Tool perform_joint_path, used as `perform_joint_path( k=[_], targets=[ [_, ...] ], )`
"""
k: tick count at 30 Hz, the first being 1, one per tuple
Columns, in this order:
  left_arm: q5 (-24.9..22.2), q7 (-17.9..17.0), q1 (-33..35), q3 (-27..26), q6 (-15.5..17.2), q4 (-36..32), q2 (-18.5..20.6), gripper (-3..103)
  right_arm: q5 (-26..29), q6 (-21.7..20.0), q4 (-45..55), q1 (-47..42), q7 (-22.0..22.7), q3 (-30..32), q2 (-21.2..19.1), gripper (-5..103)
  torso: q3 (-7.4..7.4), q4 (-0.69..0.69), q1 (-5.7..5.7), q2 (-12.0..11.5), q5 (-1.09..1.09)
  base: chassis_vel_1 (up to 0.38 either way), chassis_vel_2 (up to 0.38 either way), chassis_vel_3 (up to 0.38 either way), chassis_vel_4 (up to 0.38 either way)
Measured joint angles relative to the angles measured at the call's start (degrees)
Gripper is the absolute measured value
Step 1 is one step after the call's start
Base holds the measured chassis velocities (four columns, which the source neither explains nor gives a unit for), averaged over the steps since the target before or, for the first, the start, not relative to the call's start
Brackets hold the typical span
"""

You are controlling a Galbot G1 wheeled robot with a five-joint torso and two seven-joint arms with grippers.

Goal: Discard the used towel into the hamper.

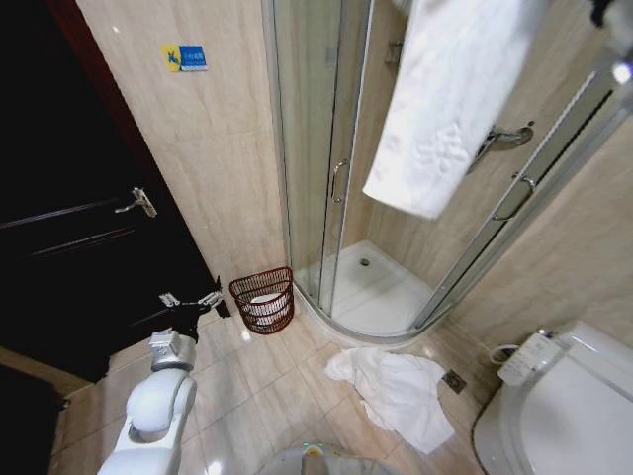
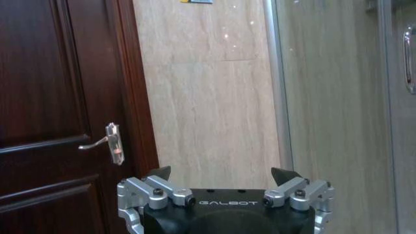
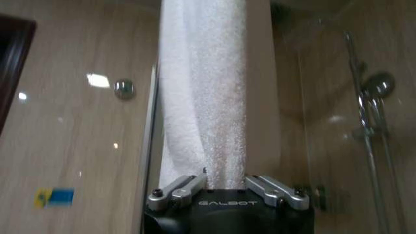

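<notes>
The left arm reaches low and forward toward the dark door (image 1: 69, 247), its left gripper (image 1: 191, 298) spread wide and holding nothing, level with the door handle (image 2: 112, 144). Just beside it on the tiled floor (image 1: 247, 386), against the shower enclosure's (image 1: 326, 178) glass, stands the hamper (image 1: 263, 300), upright, with something pale inside. Farther right, another white towel (image 1: 396, 391) lies crumpled on the floor near the toilet (image 1: 564, 416). Raised high, the right gripper (image 3: 224, 183) pinches the used towel (image 1: 450, 99), which hangs above the shower tray (image 1: 371, 292), well apart from the hamper.
</notes>
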Motion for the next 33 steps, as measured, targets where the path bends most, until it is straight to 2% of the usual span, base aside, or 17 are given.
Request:
perform_joint_path(
  k=[3, 4, 8, 12, 14, 15, 17, 22, 25, 26, 27, 30, 31, 33],
  targets=[
    [0.0, 0.0, 0.0, 0.0, 0.0, 0.0, 0.0, 100, 2.3, -0.3, 5.9, -11.4, 0.7, 9.2, -3.8, 5, 0.00, -0.01, 0.00, 0.0, -0.01, 0.000, 0.000, 0.000, 0.000],
    [0.0, 0.0, 0.0, 0.0, 0.0, 0.0, 0.0, 100, 2.3, -0.3, 5.9, -11.4, 0.7, 9.2, -3.8, 5, 0.00, -0.01, 0.00, 0.0, -0.01, 0.000, 0.000, 0.000, 0.000],
    [0.0, 0.0, 0.0, 0.0, 0.0, 0.0, 0.0, 100, 4.2, -0.1, 10.0, -20.8, 3.6, 15.6, -5.2, 5, -0.01, 0.00, -0.01, 0.0, -0.08, 0.000, 0.000, 0.000, 0.000],
    [0.0, 0.0, 0.0, 0.0, 0.0, 0.0, 0.0, 100, 3.7, -0.1, 12.3, -27.2, 5.4, 17.5, -3.8, 5, -0.01, 0.01, -0.01, 0.0, -0.07, 0.000, 0.000, 0.000, 0.000],
    [0.0, 0.0, 0.0, 0.0, 0.0, 0.0, 0.0, 100, 0.7, 0.1, 13.6, -31.7, 5.9, 17.6, -0.4, 5, 0.00, 0.01, 0.00, 0.0, -0.02, 0.000, 0.000, 0.000, 0.000],
    [0.0, 0.0, 0.0, 0.0, 0.0, 0.0, 0.0, 100, 0.7, 0.1, 13.6, -31.7, 5.9, 17.6, -0.4, 5, 0.00, 0.01, 0.00, 0.0, -0.02, 0.000, 0.000, 0.000, 0.000],
    [0.0, 0.0, 0.0, 0.0, 0.0, 0.0, 0.0, 100, -3.2, 0.6, 14.9, -36.3, 6.3, 18.5, 2.6, 5, 0.01, 0.04, 0.02, 0.0, -0.03, 0.000, 0.000, 0.000, 0.000],
    [0.0, 0.0, 0.0, 0.0, 0.0, 0.0, 0.0, 100, -7.8, 1.2, 16.9, -43.3, 6.6, 21.0, 6.7, 5, 0.00, 0.01, 0.01, 0.0, -0.04, 0.000, 0.000, 0.000, 0.000],
    [0.0, 0.0, 0.0, 0.0, 0.0, 0.0, 0.0, 100, -14.2, 2.0, 19.2, -51.2, 6.9, 22.6, 12.2, 5, 0.00, -0.01, 0.00, 0.0, -0.07, 0.000, 0.000, 0.000, 0.000],
    [0.0, 0.0, 0.0, 0.0, 0.0, 0.0, 0.0, 100, -16.5, 2.5, 19.5, -53.0, 6.5, 22.6, 13.9, 5, 0.00, 0.00, 0.00, 0.0, -0.05, 0.000, 0.000, 0.000, 0.000],
    [0.0, 0.0, 0.0, 0.0, 0.0, 0.0, 0.0, 100, -16.5, 2.5, 19.5, -53.0, 6.5, 22.6, 13.9, 5, 0.00, 0.00, 0.00, 0.0, -0.05, 0.000, 0.000, 0.000, 0.000],
    [0.0, 0.0, 0.0, 0.0, 0.0, 0.0, 0.0, 100, -21.7, 3.3, 19.7, -56.5, 4.6, 22.5, 18.5, 5, 0.00, 0.00, 0.00, 0.0, -0.04, 0.000, 0.000, 0.000, 0.000],
    [0.0, 0.0, 0.0, 0.0, 0.0, 0.0, 0.0, 100, -21.7, 3.3, 19.7, -56.5, 4.6, 22.5, 18.5, 5, 0.00, 0.00, 0.00, 0.0, -0.04, 0.000, 0.000, 0.000, 0.000],
    [0.0, 0.0, 0.0, 0.0, 0.0, 0.0, 0.0, 100, -25.9, 4.2, 19.6, -59.5, 3.0, 22.3, 22.8, 5, 0.00, 0.01, 0.00, 0.0, -0.05, 0.000, 0.000, 0.000, 0.000]
  ],
)
